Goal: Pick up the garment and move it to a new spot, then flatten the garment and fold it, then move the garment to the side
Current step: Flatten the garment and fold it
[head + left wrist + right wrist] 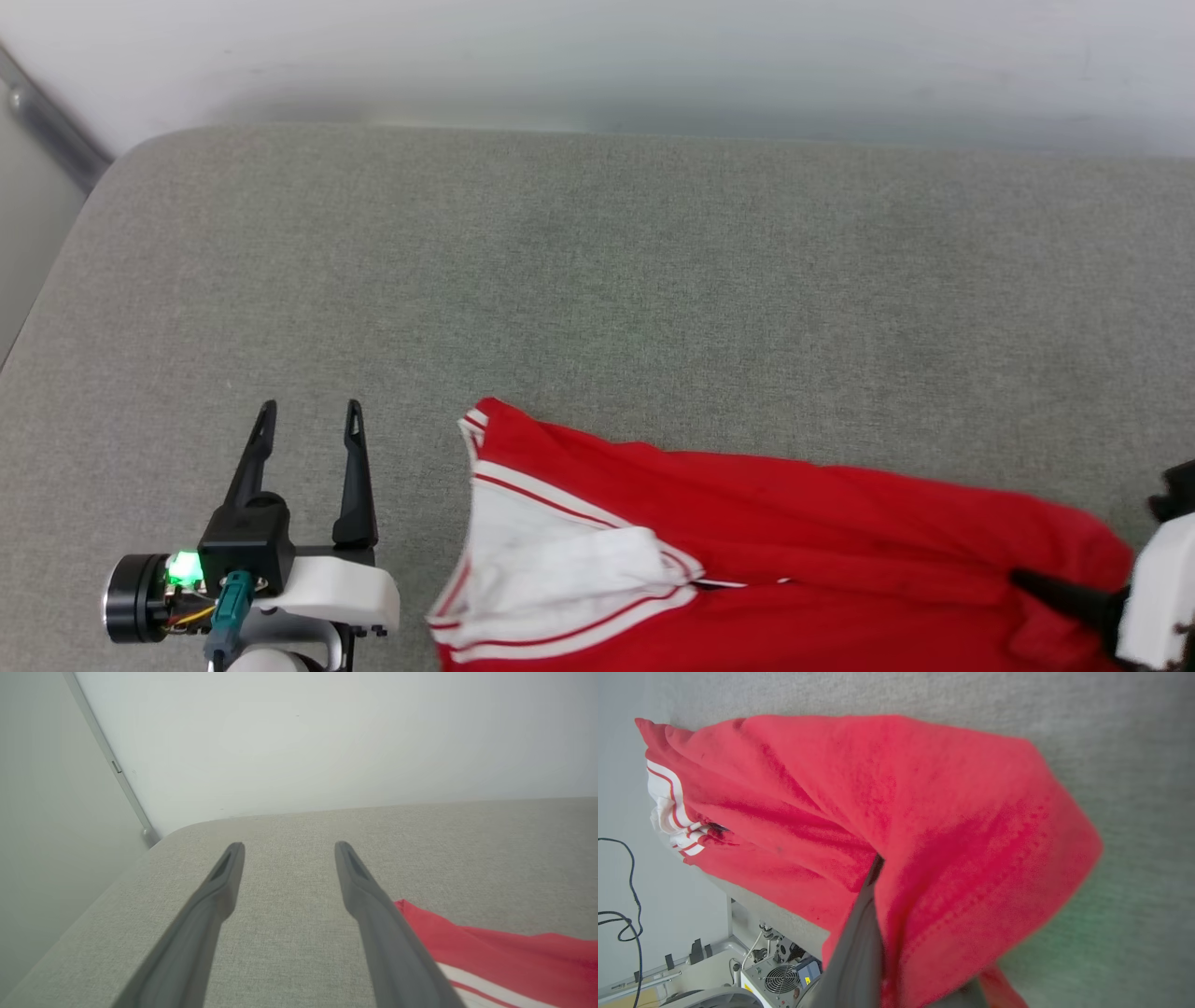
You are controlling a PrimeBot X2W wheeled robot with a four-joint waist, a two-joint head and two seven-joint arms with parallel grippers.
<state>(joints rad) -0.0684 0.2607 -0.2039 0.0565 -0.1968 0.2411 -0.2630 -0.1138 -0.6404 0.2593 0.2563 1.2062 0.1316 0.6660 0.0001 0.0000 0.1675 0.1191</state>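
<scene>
The garment (747, 523) is a red jersey with a white, red-striped sleeve. It lies bunched along the near edge of the grey padded surface (597, 261). My right gripper (1022, 579) reaches in from the lower right, its dark finger buried in the garment's right end. In the right wrist view the red cloth (924, 812) drapes over the gripper (878, 858); one finger shows, the other is covered, and the jaws look shut on the fabric. My left gripper (312, 408) stands open and empty left of the sleeve. The left wrist view shows its spread gripper (289, 845) beside the garment's corner (504, 952).
A white wall (597, 56) runs behind the surface, with a metal strip (56, 131) at the far left corner. The surface's rounded left edge (56, 280) drops away. Below the near edge, the right wrist view shows the robot's base with a fan (782, 980) and black cables (626, 914).
</scene>
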